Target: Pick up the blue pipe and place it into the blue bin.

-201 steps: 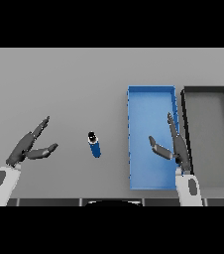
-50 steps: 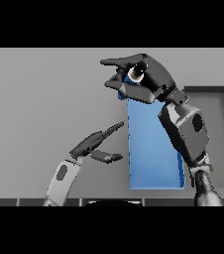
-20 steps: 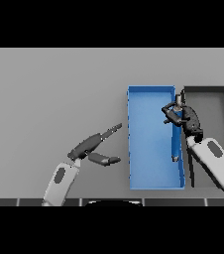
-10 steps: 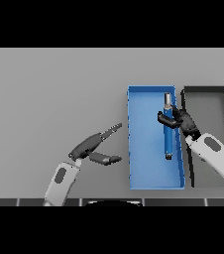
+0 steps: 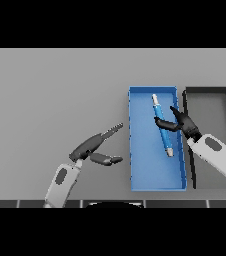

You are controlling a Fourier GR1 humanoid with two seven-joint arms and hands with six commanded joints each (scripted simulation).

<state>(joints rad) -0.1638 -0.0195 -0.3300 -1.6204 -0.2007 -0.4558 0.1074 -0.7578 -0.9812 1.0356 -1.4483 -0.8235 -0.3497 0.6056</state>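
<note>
The blue pipe lies slanted on the floor of the blue bin, its pale end towards the far wall. My right hand is over the bin's right wall, open, with straight fingers reaching left; one fingertip touches the pipe's middle. My left hand hovers open over the table to the left of the bin, with nothing in it.
A black bin stands directly right of the blue one, their walls almost touching. My right forearm crosses over the black bin's near part. Grey table surface stretches to the left and far side.
The right hand has let go of the pipe and stayed in about the same place. The pipe now rests slanted in the blue bin. The left hand has not moved.
</note>
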